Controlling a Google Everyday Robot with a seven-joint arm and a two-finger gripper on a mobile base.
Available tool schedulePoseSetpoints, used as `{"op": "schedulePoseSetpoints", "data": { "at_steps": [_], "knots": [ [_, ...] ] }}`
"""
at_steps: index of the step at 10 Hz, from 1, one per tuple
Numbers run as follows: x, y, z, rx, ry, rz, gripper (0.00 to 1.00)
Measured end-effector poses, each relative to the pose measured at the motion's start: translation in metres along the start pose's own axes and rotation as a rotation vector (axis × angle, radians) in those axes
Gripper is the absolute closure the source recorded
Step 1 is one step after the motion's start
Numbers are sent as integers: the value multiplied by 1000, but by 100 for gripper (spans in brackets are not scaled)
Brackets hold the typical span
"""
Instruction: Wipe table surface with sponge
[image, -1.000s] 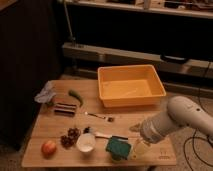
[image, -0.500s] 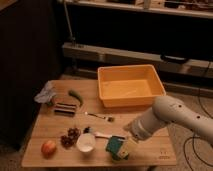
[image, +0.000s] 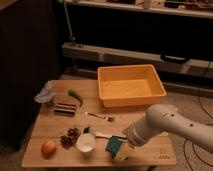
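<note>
The sponge (image: 115, 145) lies near the front edge of the wooden table surface (image: 55, 127), right of the white bowl (image: 86, 142). Its teal top faces up and my gripper's yellowish finger shows at its lower right. My gripper (image: 126, 149) reaches in from the right on the white arm (image: 165, 122). It sits right at the sponge's right edge, partly over it. The arm's bulk hides the contact between gripper and sponge.
An orange tub (image: 131, 85) fills the table's back right. An apple (image: 48, 148) and grapes (image: 70, 137) sit at the front left. A green pepper (image: 75, 96), a dark bar (image: 65, 108) and a crumpled wrapper (image: 46, 93) lie further back. A small utensil (image: 100, 117) lies mid-table.
The arm has swung left and down, bringing my gripper from just right of the sponge onto its right edge. The sponge has not moved.
</note>
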Motion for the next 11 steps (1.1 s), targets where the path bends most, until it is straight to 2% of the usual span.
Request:
{"op": "schedulePoseSetpoints", "data": {
  "at_steps": [5, 7, 11],
  "knots": [
    [3, -12, 17, 25, -55, -84, 20],
    [4, -14, 18, 30, -68, -88, 20],
    [26, -21, 22, 36, -123, -75, 20]
  ]
}}
